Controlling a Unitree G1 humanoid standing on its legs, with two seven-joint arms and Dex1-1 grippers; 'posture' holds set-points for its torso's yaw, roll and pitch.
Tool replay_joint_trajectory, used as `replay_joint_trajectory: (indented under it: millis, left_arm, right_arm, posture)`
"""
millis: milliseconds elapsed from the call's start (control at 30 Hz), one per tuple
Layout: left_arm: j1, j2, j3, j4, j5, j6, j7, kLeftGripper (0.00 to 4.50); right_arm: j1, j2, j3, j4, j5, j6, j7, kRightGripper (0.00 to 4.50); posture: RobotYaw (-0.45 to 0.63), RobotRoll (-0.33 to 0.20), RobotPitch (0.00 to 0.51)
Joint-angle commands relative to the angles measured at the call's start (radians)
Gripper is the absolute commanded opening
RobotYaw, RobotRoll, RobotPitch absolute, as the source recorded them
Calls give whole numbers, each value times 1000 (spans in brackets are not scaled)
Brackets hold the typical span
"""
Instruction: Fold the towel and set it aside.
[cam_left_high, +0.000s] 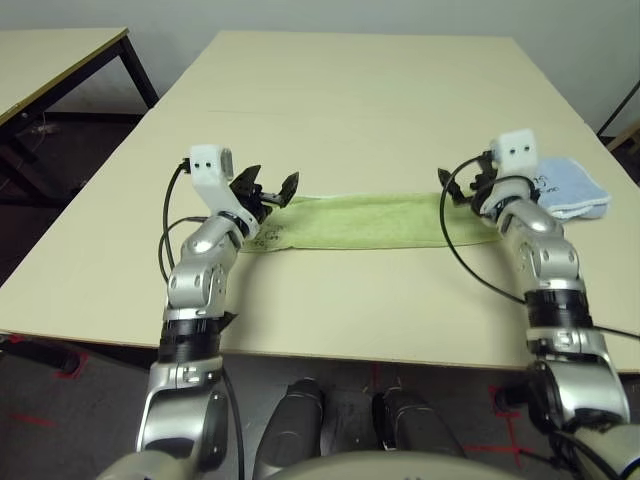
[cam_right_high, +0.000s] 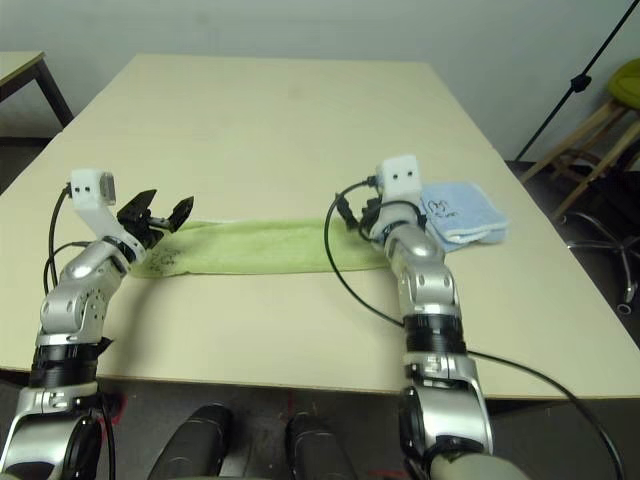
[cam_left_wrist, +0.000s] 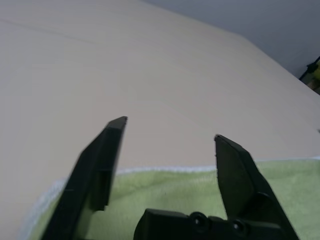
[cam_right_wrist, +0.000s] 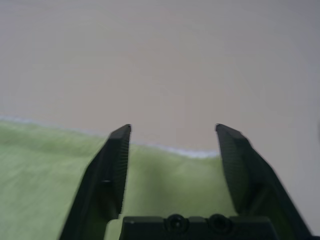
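Both grippers, left gripper and right gripper, hover spread and empty over the ends of the towel, a long green strip across the table, so we want matching, level pinches on both ends.

Light green towel folded into long narrow strip, flat on table, white edging visible.

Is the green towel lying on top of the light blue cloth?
No, the green towel lies flat as a long strip on the table, while the light blue cloth sits apart, beyond the towel's right end.
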Motion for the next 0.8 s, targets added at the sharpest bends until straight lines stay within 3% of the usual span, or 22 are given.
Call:
replay_joint_trajectory:
  millis: [33, 200, 233, 567, 800]
  left_arm:
    - [42, 12, -31, 1, 19, 19, 2, 2183]
    - [85, 90, -88, 89, 91, -28, -30, 428]
    - [88, 96, -82, 112, 90, -32, -28, 69]
    - [60, 221, -98, 320, 157, -121, -67, 27]
    - [-12, 261, -67, 380, 117, -173, -112, 27]
  right_arm:
    - [31, -13, 15, -26, 7, 86, -1, 1918]
    - [36, -81, 27, 54, -16, 136, 15, 21]
    - [32, -93, 30, 72, -20, 135, 17, 0]
    - [-2, -186, 35, 285, -65, 57, 21, 0]
    - [-27, -233, -15, 296, -6, 58, 69, 0]
  posture:
    - [99, 0, 113]
    - [96, 0, 115]
    - [96, 0, 115]
    - [108, 0, 119]
    - [97, 0, 119]
